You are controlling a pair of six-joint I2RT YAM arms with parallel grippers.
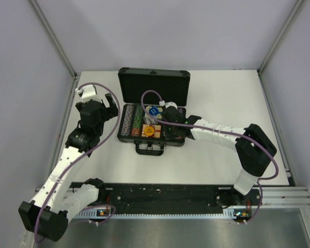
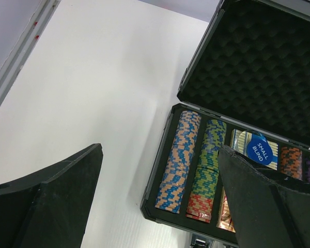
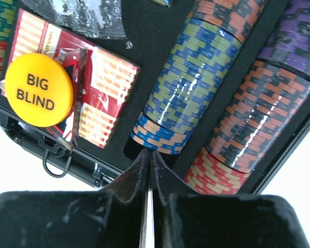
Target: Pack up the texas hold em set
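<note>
Texas hold em set (image 1: 137, 124): lies in its open black case on the white table (image 1: 222, 93), right beneath the right claw and just to the right of the left claw.
Case (image 1: 125, 138): lid (image 1: 154, 87) is tipped back and stands on the far side of both claws, with egg-crate foam inside. The handle (image 1: 150, 150) sits on the near wall, on the robot's side of the right claw.
Left claw (image 2: 160, 152): jaws spread wide with nothing between them, over bare table beside the case's left wall.
Past the left claw: two chip rows (image 2: 183, 160) stand on edge in the leftmost troughs. The outer row is orange and blue; the next is blue, green and red. A blue SMALL BLIND button (image 2: 261, 151) lies further right.
Right claw (image 3: 147, 157): fingers pressed tip to tip, gripping nothing. The tips are at the near end of a chip row; whether they touch it cannot be told.
Ahead of the right claw: a blue-and-olive row (image 3: 188, 88), with an orange-and-black row (image 3: 258, 119) to its right, that one purple at its far end.
Left of the right claw: a red card box (image 3: 106, 98) with a yellow BIG BLIND button (image 3: 39, 90) lying on it, and crumpled clear plastic (image 3: 82, 13) beyond the box.
</note>
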